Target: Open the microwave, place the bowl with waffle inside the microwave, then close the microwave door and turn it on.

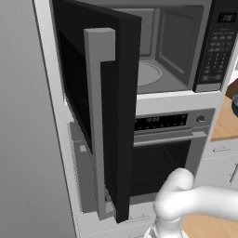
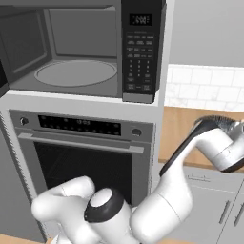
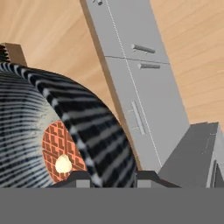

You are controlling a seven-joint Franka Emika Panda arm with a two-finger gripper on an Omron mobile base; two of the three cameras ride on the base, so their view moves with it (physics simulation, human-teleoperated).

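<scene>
Right of the big black built-in microwave [image 2: 81, 52], over the wooden counter, your two-finger gripper [image 3: 108, 178] straddles the near wall of the wide dark blue-grey bowl [image 3: 83, 127] with pale radial stripes, one fingertip [image 3: 76, 179] inside the rim and the other outside. The fingers sit against the wall on both sides, so the gripper looks clamped on the bowl, though the contact itself lies at the very bottom edge of the hand view. Inside the bowl, just beyond the inner fingertip, lies the small orange-red waffle [image 3: 59, 151] with its bright pale centre. A rim grip of this kind keeps the waffle untouched and the bowl level for carrying. Left of the microwave's cavity, the black microwave door [image 1: 109, 107] with its long grey bar handle stands swung wide, baring the round glass turntable [image 2: 75, 72], so the way in is free. Below the microwave, the silver oven [image 2: 83, 152] stays shut. By the look of it, lifting and carrying come next.
</scene>
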